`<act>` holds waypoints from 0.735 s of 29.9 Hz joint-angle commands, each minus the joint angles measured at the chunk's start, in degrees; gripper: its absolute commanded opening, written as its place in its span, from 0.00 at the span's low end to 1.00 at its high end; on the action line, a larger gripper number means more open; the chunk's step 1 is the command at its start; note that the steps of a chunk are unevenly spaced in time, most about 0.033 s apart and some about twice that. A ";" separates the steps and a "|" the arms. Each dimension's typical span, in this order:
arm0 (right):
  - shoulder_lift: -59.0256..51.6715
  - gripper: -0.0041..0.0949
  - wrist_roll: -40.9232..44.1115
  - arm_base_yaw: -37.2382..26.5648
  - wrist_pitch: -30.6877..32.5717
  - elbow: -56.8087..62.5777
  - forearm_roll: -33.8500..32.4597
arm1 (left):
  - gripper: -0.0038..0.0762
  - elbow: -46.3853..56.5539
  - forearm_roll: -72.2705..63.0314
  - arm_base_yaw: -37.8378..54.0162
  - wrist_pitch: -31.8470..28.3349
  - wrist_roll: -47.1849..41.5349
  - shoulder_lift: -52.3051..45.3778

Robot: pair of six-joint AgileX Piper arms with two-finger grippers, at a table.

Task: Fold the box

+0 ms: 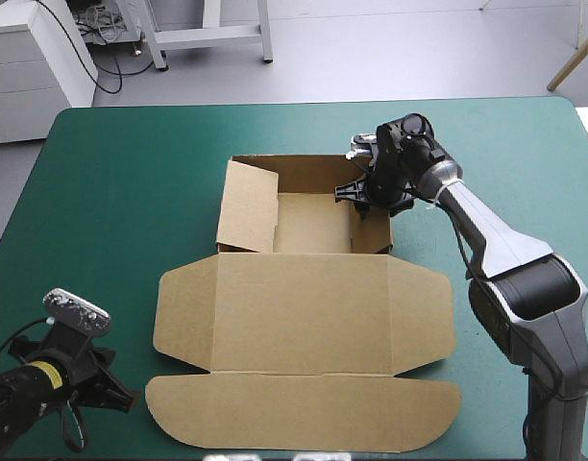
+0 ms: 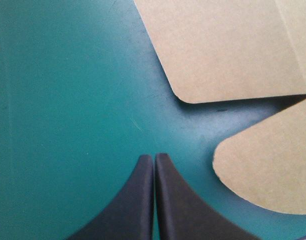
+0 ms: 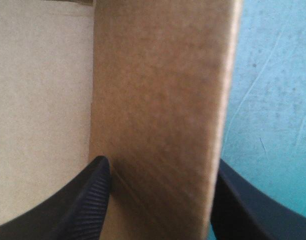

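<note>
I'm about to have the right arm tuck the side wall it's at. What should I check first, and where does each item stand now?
1. Right gripper straddles the right wall: ok, one finger on each side.
2. Fingers clamped on that wall: not ok, they stand apart.
3. Left wall raised: ok. Tucked: cannot tell.
4. Lid flat on the teal-green cover: ok.
5. Left gripper clear of the board: ok. It is shut, over bare cover beside the lid's flaps.
</note>
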 commanded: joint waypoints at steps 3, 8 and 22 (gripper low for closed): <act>-2.88 0.43 -2.23 -0.28 -0.93 -1.21 -0.62 | 0.04 3.12 -0.06 -0.20 -3.07 -0.16 -4.16; -2.88 0.03 -2.84 -0.28 -0.93 -1.21 -0.76 | 0.04 6.51 -0.06 -0.20 -3.07 -0.16 -5.89; -5.24 0.02 -4.98 -4.45 -0.93 -1.33 -6.59 | 0.04 11.47 -0.06 -0.20 -5.50 -0.16 -5.89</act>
